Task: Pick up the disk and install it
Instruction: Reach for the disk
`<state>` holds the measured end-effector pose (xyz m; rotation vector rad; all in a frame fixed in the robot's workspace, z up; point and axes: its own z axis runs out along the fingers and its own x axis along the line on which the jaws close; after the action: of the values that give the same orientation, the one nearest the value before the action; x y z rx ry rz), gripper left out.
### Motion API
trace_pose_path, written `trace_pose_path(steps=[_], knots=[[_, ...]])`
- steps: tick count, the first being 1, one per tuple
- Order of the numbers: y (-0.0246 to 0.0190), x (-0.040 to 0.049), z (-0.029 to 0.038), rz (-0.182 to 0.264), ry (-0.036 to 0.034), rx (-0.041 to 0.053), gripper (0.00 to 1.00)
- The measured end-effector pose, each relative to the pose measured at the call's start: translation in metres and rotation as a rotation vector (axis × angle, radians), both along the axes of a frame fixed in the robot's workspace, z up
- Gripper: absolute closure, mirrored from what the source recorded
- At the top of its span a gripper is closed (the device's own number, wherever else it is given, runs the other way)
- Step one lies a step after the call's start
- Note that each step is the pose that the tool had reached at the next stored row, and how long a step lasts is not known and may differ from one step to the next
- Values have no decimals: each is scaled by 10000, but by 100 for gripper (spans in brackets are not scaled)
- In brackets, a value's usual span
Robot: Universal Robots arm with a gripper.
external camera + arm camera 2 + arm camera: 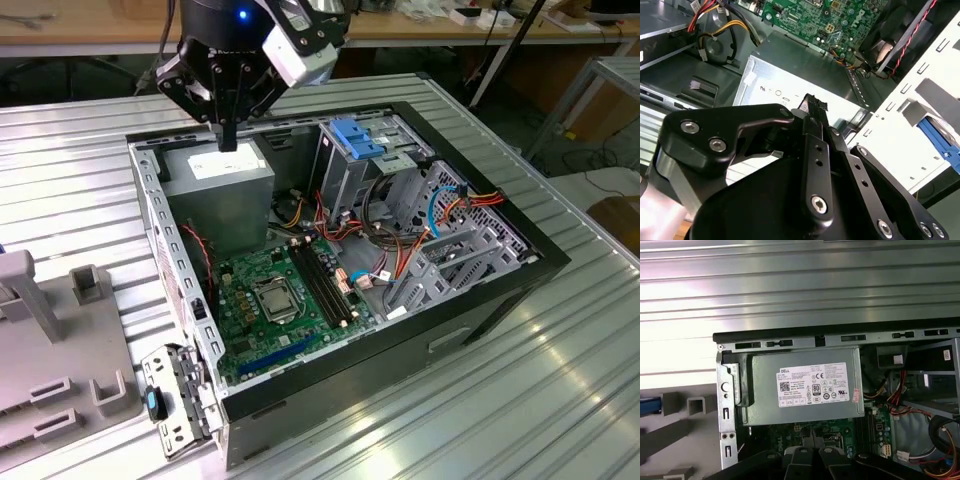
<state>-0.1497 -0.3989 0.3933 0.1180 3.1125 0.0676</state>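
Robot gripper [228,143] hovers over the grey power supply box [225,178] inside an open computer case [380,352], jaws together, holding nothing. The disk [647,406], seemingly the blue edge, lies outside beside a grey stand [695,405].

The gripper [228,135] is black, and the power supply [222,185] is plain grey with a white sticker printed in black. The motherboard [275,300] is green, the latch tabs [356,137] are blue, and the cables [398,262] are red, orange and yellow. The table [520,400] is silver with straight ribbed stripes.
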Motion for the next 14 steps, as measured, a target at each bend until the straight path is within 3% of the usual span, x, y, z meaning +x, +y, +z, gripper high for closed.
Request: trace_pose_path(steps=[14], knots=[[0, -284, 0, 1, 0, 0, 89]])
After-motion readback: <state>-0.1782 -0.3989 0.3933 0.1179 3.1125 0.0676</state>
